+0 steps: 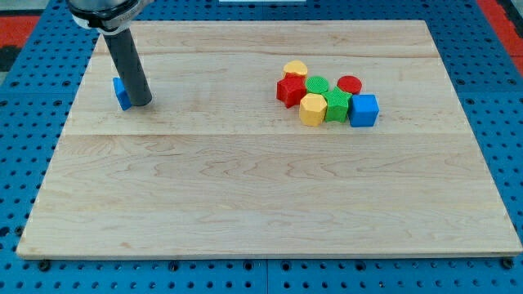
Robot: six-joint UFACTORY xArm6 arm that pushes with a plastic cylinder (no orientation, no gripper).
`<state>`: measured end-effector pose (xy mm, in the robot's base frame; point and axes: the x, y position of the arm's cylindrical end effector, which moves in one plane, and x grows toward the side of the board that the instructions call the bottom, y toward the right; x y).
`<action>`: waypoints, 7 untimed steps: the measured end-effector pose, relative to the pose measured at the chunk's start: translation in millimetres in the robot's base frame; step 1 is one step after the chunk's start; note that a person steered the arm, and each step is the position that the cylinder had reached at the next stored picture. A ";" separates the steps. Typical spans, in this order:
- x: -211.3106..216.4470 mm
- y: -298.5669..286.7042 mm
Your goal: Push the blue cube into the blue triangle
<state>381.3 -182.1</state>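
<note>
The blue cube [364,110] sits at the right end of a cluster of blocks in the upper right of the wooden board [261,196]. The blue triangle [122,93] lies near the board's upper left, partly hidden behind my rod. My tip [140,102] rests on the board right against the blue triangle's right side, far to the left of the blue cube.
The cluster beside the blue cube holds a green star-like block [337,106], a yellow hexagon [312,109], a red star [290,90], a green cylinder [317,84], a red cylinder [350,84] and a yellow block [296,69]. Blue pegboard surrounds the board.
</note>
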 end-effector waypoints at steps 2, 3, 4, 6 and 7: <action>106.6 72.4; 123.3 95.3; 131.8 119.9; 131.8 132.1; 131.8 140.8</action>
<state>513.1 -41.3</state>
